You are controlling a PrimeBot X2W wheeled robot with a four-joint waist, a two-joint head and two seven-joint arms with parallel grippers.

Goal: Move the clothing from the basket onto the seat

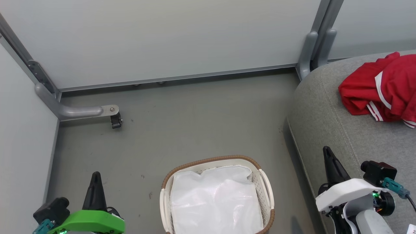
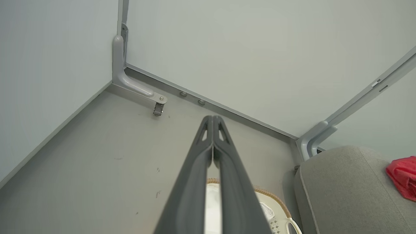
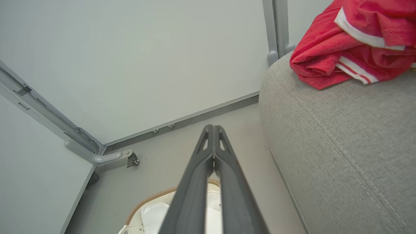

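Note:
The red clothing point(image 1: 383, 87) with white stripe trim lies heaped on the grey seat point(image 1: 338, 130) at the right, also seen in the right wrist view as red clothing point(image 3: 354, 42) on the seat point(image 3: 341, 136). The white basket point(image 1: 264, 182) with its brown rim stands on the floor at bottom centre, holding just its white liner point(image 1: 214, 201). My left gripper point(image 1: 95, 177) is shut and holds nothing, left of the basket. My right gripper point(image 1: 326, 152) is shut and holds nothing, over the seat's near edge. In the wrist views both grippers point(image 2: 212, 118) point(image 3: 213, 127) show tips pressed together.
Pale partition walls point(image 1: 162, 39) close the back and left. A grey bracket foot with a small caster point(image 1: 115, 120) juts onto the grey floor point(image 1: 195, 123) at the left. Another post foot point(image 1: 308, 55) stands by the seat's far corner.

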